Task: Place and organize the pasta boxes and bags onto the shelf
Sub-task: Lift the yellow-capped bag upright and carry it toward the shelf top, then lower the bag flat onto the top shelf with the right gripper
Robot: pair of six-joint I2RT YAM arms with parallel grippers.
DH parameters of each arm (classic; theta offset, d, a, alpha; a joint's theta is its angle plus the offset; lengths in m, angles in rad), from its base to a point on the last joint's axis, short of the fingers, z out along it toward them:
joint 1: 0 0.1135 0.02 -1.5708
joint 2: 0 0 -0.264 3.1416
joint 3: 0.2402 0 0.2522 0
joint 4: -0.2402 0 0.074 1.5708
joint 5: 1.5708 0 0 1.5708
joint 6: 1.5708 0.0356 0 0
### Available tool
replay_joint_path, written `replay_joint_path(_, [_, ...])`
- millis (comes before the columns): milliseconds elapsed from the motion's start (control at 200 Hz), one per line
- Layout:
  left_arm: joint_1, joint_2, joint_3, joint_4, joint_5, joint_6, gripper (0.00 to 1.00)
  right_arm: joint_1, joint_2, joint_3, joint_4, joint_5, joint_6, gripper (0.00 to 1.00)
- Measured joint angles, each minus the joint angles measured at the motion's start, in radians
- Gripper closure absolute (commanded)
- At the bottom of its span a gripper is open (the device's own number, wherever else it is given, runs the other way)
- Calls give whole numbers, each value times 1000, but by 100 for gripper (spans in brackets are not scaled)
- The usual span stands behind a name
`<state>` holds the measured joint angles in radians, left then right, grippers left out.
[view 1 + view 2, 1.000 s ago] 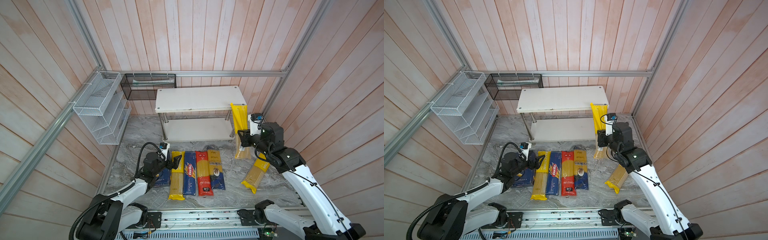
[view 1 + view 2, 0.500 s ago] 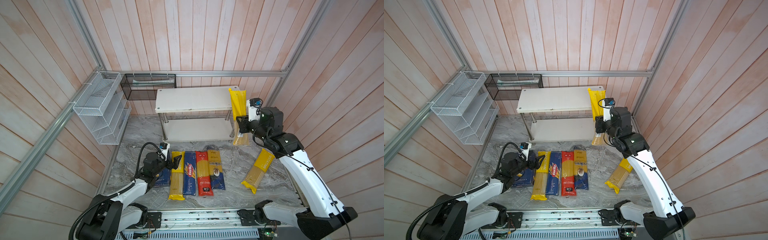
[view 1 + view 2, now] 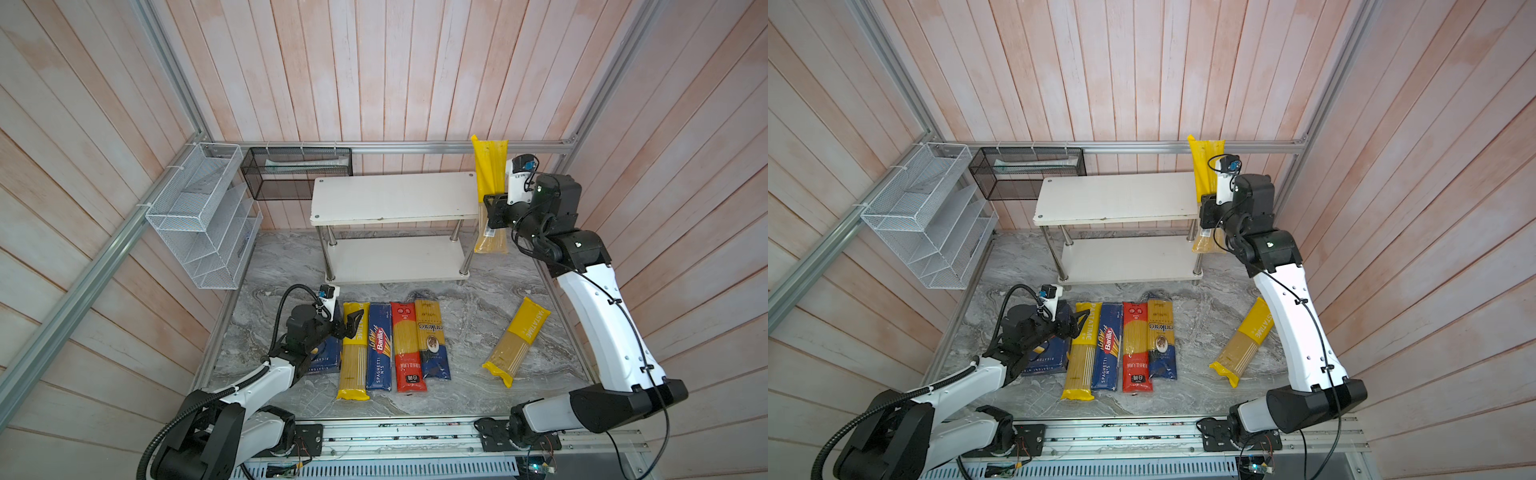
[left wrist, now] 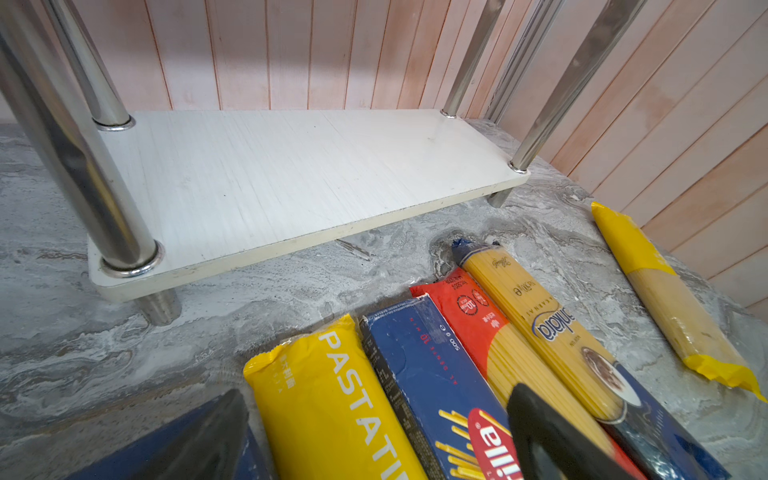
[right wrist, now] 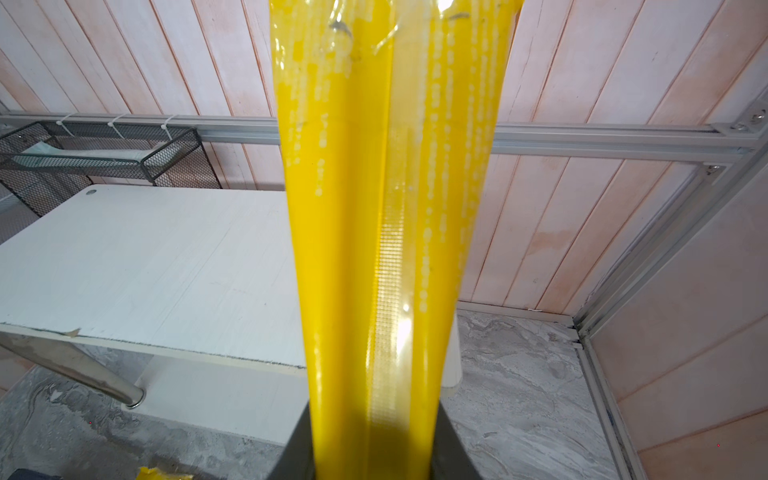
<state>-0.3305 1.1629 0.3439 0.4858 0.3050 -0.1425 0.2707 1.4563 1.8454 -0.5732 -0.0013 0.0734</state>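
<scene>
Right wrist: yellow-ended bag [image 5: 374, 208] clamped in right pincer [image 5: 374, 451].

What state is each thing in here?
shelf: both boards bare.
held yellow bag: upright, lifted.
right tool: shut on held yellow bag.
left tool: open.
rigatoni box: lying flat.
spaghetti box: lying flat.
red-ended bag: lying flat.
beige-and-navy bag: lying flat.
row yellow bag: lying flat.
stray yellow bag: lying flat, askew.

Yellow-ended bag [image 3: 490, 166], dark blue box [image 3: 379, 349], white shelf [image 3: 395, 197], grey marbled tabletop [image 3: 469, 324]
</scene>
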Motion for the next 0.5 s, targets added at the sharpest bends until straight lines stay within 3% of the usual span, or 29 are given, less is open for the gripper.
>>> replay_joint_path(245, [-2,0,0,0,0,0,0,-5,115,142,-16,-46,-13,84])
replay_joint_path(500, [-3,-9,0,0,1,0,0,-8,205,164,-15,-60,-14,83])
